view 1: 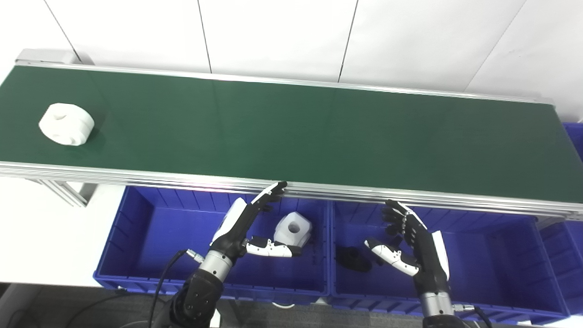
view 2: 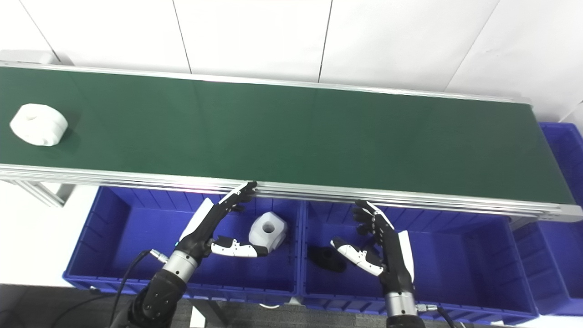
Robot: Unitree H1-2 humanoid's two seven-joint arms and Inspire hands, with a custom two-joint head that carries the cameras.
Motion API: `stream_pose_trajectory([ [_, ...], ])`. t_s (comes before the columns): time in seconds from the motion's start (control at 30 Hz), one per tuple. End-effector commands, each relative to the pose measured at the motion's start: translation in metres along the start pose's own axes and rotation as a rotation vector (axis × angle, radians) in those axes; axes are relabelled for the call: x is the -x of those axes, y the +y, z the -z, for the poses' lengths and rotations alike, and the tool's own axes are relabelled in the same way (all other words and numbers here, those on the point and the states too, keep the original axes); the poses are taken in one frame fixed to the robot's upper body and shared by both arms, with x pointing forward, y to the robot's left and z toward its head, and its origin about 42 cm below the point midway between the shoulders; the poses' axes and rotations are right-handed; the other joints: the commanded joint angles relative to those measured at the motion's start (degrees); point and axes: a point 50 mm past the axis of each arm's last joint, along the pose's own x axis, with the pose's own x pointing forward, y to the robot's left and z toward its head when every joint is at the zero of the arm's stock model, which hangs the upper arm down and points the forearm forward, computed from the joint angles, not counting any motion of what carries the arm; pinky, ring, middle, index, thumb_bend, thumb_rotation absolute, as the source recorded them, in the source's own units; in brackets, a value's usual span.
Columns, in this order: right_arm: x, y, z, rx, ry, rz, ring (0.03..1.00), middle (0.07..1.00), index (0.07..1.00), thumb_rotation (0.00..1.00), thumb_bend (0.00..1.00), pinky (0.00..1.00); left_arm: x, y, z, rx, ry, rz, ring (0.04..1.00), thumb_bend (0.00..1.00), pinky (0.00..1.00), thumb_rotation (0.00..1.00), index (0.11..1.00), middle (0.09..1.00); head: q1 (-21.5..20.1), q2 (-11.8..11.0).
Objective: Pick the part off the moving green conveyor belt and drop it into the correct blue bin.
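Note:
A white round part [view 1: 66,124] lies on the green conveyor belt [view 1: 291,132] at its far left end. My left hand [view 1: 248,225] is open and empty above the left blue bin [view 1: 150,241], fingertips near the belt's front rail. My right hand [view 1: 410,243] is open and empty above the right blue bin [view 1: 492,269]. A white part with a hole [view 1: 293,229] lies in the left bin near my left thumb. A black part [view 1: 353,259] lies in the right bin beside my right thumb.
The belt's aluminium front rail [view 1: 364,193] runs just above both bins. Another blue bin [view 1: 575,136] stands at the belt's right end. A white wall stands behind the belt. A cable [view 1: 161,284] hangs by my left forearm.

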Motion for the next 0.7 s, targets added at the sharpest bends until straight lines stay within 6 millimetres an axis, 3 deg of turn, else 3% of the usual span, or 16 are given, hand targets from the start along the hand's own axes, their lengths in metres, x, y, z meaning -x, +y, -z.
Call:
stream_pose_trajectory([
  [0.0, -0.0042, -0.0033, -0.0060, -0.005, -0.044, 0.005, 0.765, 0.773, 0.805, 0.34, 0.81, 0.74, -0.0108, 0.0042, -0.0126, -0.016, -0.056, -0.019, 0.858, 0.77, 0.78, 0.29, 0.909, 0.897, 0.0, -0.1],
  [0.23, -0.0051, -0.0041, -0.0042, 0.002, -0.033, 0.003, 0.768, 0.777, 0.808, 0.32, 0.81, 0.74, -0.0123, 0.0038, -0.0105, -0.002, -0.051, -0.023, 0.857, 0.76, 0.78, 0.28, 0.908, 0.896, -0.5, -0.4],
  [0.67, -0.0034, -0.0036, -0.0038, 0.004, -0.025, -0.008, 0.782, 0.776, 0.813, 0.38, 0.82, 0.74, -0.0127, 0.0031, -0.0084, 0.001, -0.042, -0.007, 0.840, 0.75, 0.76, 0.29, 0.889, 0.881, -1.0, -0.6],
])
